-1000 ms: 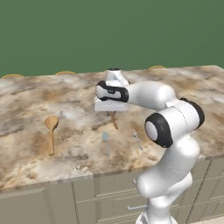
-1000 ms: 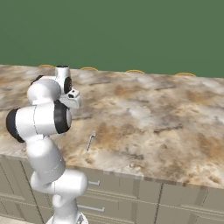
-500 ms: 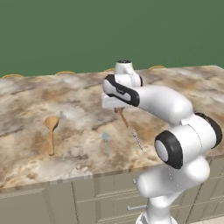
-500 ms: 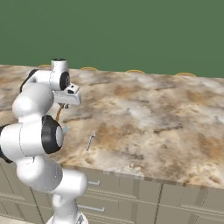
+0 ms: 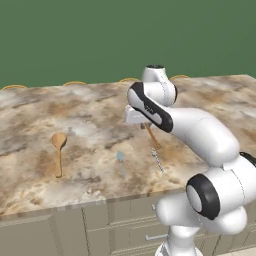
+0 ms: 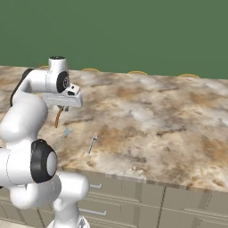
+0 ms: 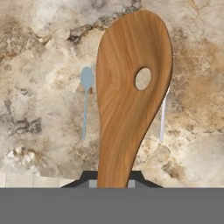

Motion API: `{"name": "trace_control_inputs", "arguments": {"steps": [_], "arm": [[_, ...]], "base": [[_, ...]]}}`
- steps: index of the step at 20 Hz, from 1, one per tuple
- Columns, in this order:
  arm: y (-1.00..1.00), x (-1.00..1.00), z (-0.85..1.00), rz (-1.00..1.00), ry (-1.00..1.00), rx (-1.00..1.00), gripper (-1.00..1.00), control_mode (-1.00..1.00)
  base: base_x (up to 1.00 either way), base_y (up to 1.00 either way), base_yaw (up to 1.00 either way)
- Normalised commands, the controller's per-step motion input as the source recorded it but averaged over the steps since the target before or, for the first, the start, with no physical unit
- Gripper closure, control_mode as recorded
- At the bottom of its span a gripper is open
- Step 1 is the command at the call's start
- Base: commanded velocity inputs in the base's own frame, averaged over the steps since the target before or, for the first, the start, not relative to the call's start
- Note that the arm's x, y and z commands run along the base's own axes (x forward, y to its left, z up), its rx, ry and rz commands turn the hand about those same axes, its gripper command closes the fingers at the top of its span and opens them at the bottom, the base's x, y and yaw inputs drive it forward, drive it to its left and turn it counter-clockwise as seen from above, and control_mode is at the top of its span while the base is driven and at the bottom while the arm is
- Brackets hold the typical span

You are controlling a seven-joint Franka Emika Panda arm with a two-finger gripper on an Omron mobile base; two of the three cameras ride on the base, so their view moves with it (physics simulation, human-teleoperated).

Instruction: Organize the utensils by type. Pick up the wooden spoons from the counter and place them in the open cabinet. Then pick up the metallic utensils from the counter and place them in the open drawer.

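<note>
**A:** Count the utensils for me, going left to right across the counter (image 5: 90, 107) in the left base view.

**B:** Four in all. Farthest left lies one wooden spoon (image 5: 58, 150), the paler one with a round bowl, flat on the stone, bowl toward the back, well apart from the rest. Next comes one small metal spoon (image 5: 120, 162) with a pale bluish bowl, lying nearer the front edge. Then the second wooden piece, the darker spoon (image 5: 152, 136), hanging slanted under the hand, above the counter. Just right of that lies one thin grey fork-like piece (image 5: 157, 160). So two wooden, two metal.

**A:** And the gripper?

**B:** The gripper (image 7: 112, 177) is nearly closed, its jaws pinching the handle of the darker spoon. In the hand view its broad blade, with a round hole through it, stands up the middle of the frame, with the bluish metal spoon to its left and the fork-like piece partly hidden behind its right edge, both down on the stone. In the right base view the held spoon hangs below the hand, clear of the counter.

**A:** What differs from a second ago?

**B:** The arm has swung: the hand has risen and moved right, carrying the darker spoon with it. The other three utensils lie where they lay.
</note>
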Motion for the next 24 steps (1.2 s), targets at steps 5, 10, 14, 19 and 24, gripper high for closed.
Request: {"name": "trace_control_inputs", "arguments": {"steps": [5,10,14,19,24], "arm": [[-0.06,-0.08,0.02,0.00,-0.01,0.01,1.00,1.00],[0.00,0.00,0.00,0.00,0.00,0.00,1.00,1.00],[0.00,0.00,0.00,0.00,0.00,0.00,1.00,1.00],[0.00,0.00,0.00,0.00,0.00,0.00,1.00,1.00],[0.00,0.00,0.00,0.00,0.00,0.00,1.00,1.00]], "base": [[0.00,0.00,0.00],[-0.16,0.00,0.00],[-0.31,-0.07,0.02],[-0.34,-0.15,0.39],[-0.36,-0.17,0.50]]}}
